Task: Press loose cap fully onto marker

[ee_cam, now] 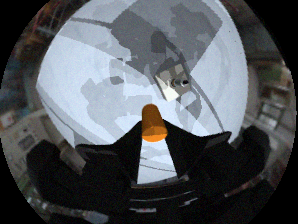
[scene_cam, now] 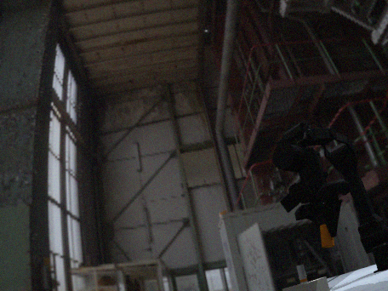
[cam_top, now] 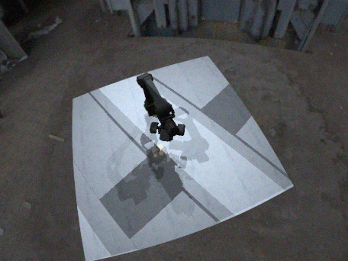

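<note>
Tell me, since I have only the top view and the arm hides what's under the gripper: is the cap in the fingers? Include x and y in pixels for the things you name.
Observer: Yes. The wrist view shows the orange cap [scene_cam: 327, 236] [ee_cam: 152, 123] pinched between the fingertips of the gripper [cam_top: 167, 133] [scene_cam: 328, 227] [ee_cam: 151, 122].

Operator: Is it on the marker [scene_cam: 301, 271] [ee_cam: 184, 82] yet?

Observer: No. The exterior view shows open space between the cap and the upright marker, which has nothing on its tip.

Marker [scene_cam: 301, 273] [ee_cam: 181, 82] in holder block [cam_top: 156, 152] [scene_cam: 310, 284] [ee_cam: 169, 92], cap [scene_cam: 327, 238] [ee_cam: 152, 120] in pincer [cam_top: 166, 134] [scene_cam: 328, 231] [ee_cam: 151, 122]
</note>
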Controlling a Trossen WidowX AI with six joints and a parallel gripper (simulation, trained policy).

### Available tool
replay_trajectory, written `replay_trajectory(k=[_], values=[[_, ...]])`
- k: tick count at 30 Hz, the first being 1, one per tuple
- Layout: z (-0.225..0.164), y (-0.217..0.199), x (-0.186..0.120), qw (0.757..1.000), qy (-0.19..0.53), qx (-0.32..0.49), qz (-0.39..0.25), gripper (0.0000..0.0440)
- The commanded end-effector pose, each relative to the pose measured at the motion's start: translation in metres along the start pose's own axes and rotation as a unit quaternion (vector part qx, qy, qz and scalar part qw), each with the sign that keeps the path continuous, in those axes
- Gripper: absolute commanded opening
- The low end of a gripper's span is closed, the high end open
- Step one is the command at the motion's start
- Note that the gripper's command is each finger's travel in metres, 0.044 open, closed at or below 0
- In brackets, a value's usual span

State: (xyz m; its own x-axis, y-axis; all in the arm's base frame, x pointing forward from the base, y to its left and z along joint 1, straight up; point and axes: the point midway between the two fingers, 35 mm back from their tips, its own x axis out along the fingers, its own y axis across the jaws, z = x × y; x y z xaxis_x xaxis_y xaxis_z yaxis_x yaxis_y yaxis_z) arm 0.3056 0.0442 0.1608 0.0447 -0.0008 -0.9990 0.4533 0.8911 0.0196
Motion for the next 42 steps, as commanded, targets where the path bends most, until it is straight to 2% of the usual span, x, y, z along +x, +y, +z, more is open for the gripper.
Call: replay_trajectory(k=[1, 20, 42], values=[[0.013, -0.008, -0.003, 1.0, 0.001, 0.014, -0.002, 0.001], [0.055, -0.062, -0.011, 0.996, 0.017, 0.089, -0.011, 0.0], [0.052, -0.066, 0.035, 0.994, 0.069, 0.087, -0.018, 0.0]])
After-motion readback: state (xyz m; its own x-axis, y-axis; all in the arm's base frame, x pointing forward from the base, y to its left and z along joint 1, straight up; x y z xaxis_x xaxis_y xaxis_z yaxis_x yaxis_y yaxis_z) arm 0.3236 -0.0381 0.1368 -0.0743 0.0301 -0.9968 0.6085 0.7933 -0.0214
